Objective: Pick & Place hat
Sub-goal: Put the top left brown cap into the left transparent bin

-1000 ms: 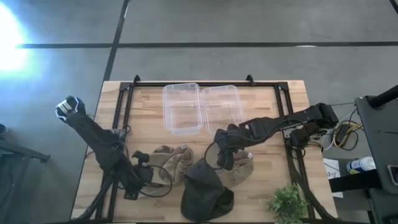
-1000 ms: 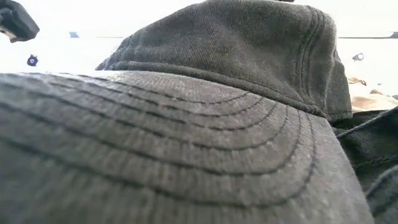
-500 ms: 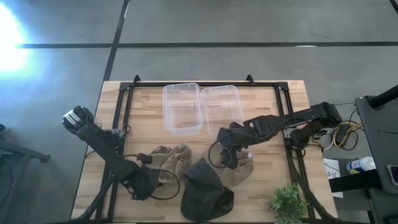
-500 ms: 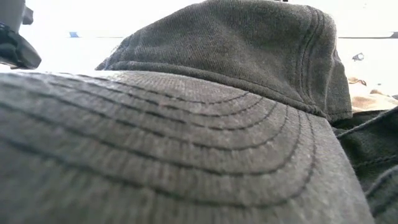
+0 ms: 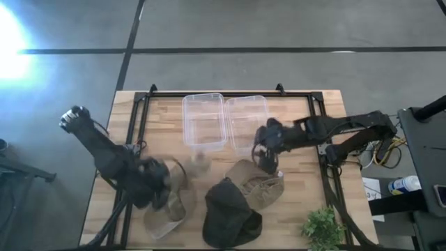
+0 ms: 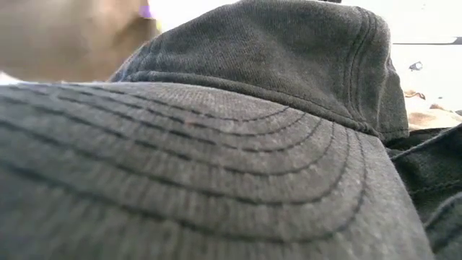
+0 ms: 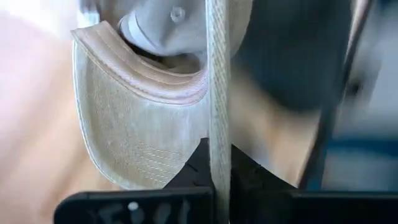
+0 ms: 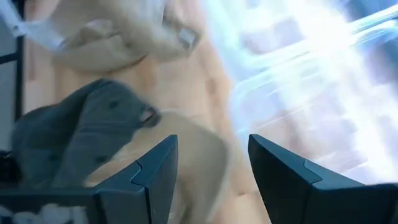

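My left gripper (image 5: 166,187) is shut on a tan hat (image 5: 166,210) at the table's near left; the hat shows blurred there and in the low view (image 6: 72,36). A second tan hat (image 5: 259,187) lies flat on the table right of centre. A dark hat (image 5: 226,215) rests on its brim at the near edge and fills the low view (image 6: 238,130). My right gripper (image 5: 268,150) stands open beside the right clear bin (image 5: 248,117), with nothing between its fingers (image 8: 152,177). My left gripper pinches a tan edge of the hat (image 7: 218,118) between its two fingers; the edge shows end-on as a narrow strip running between them. The brim (image 7: 124,130) and the crown (image 7: 168,31) spread out beyond the fingertips. Whether any part rests on the table, I cannot tell.
Two clear plastic bins (image 5: 203,122) stand side by side at the table's far middle. A small green plant (image 5: 323,226) sits at the near right corner. Black frame rails (image 5: 136,132) run along the table's left and right sides.
My left gripper has shut on the left tan hat and drawn it upward; the hat has left its flat place beside the dark hat. My right gripper has gone from above the second tan hat toward the far right, beside the right bin, staying open.
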